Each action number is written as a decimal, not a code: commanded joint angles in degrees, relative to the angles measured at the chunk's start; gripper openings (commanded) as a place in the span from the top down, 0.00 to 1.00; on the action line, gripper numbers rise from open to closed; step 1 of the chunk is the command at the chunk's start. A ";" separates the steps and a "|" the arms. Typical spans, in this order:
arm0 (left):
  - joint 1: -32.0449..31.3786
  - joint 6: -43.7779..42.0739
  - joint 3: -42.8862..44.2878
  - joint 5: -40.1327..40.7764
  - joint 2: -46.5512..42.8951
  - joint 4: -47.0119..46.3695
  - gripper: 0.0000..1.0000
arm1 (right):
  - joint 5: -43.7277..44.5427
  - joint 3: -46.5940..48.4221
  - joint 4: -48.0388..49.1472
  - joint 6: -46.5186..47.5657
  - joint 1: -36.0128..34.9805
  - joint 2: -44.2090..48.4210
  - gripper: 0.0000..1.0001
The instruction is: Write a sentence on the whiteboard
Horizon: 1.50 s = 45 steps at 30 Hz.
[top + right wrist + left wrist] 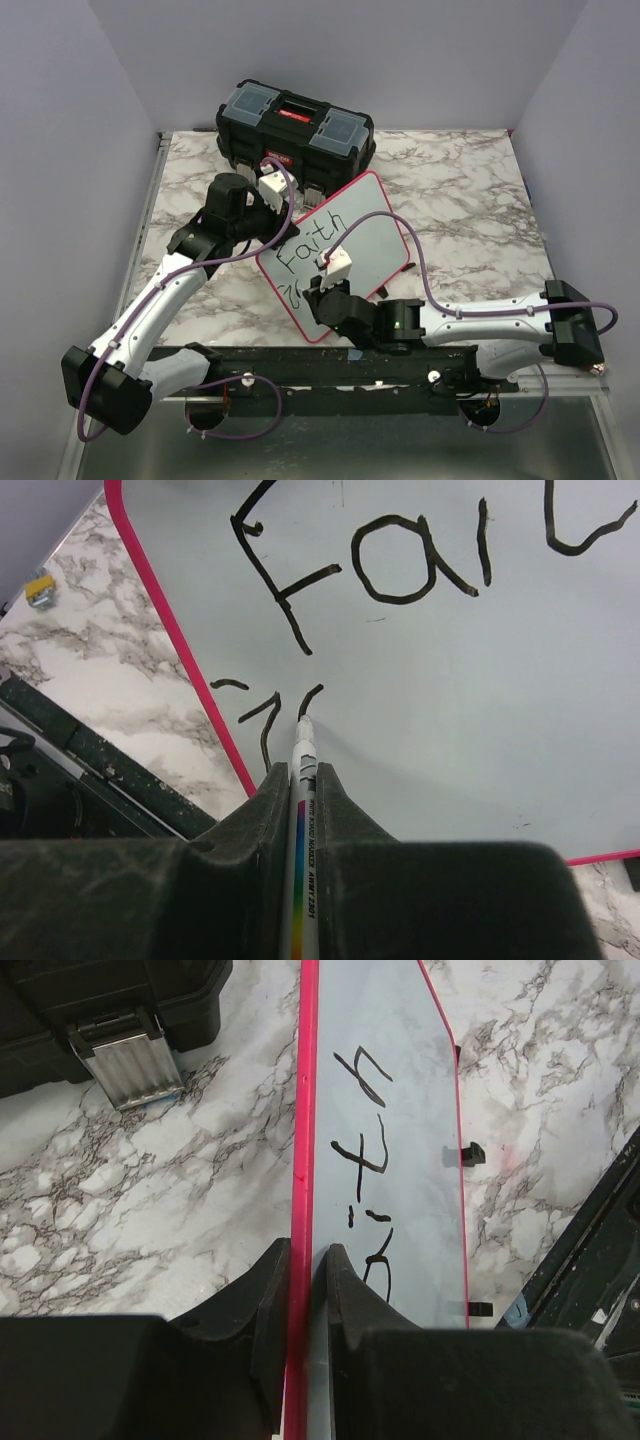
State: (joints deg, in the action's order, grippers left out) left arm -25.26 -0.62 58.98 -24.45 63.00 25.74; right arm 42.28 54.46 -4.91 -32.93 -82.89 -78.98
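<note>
Black lettering (400, 570) on the whiteboard (375, 215) spells "Faith"; a second line is barely begun. Left gripper (307, 1250) clamps its edge; right gripper (301, 772) grasps the marker (303, 738).

Whiteboard (372, 232) looks glossy, table (470, 200) smooth marbled, toolbox (295, 135) matt plastic.

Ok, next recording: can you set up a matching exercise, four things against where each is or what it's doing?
1. left fingers
2. right fingers
3. toolbox
4. word Faith

A. holding the marker
B. at the far edge of the table
C. clamped on the red rim of the whiteboard
D. written in black on the whiteboard

Pairs: 1-C, 2-A, 3-B, 4-D
</note>
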 commanded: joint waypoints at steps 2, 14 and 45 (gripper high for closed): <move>-0.14 -2.37 -0.18 1.99 -0.95 -1.76 1.00 | 5.91 2.32 -1.82 -0.03 0.51 -1.09 0.99; -0.14 -2.37 -0.10 1.95 -0.95 -1.66 1.00 | 7.01 1.01 -3.55 -1.76 0.54 -0.58 0.99; -0.34 -2.36 -0.12 1.97 -0.74 -1.74 1.00 | 3.97 -8.00 -2.54 -5.18 0.54 10.00 0.99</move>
State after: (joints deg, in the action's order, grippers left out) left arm -25.28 -0.56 58.98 -24.45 62.98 25.76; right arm 44.42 47.59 -9.74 -39.22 -82.63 -71.53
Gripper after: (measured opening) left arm 0.173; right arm 0.126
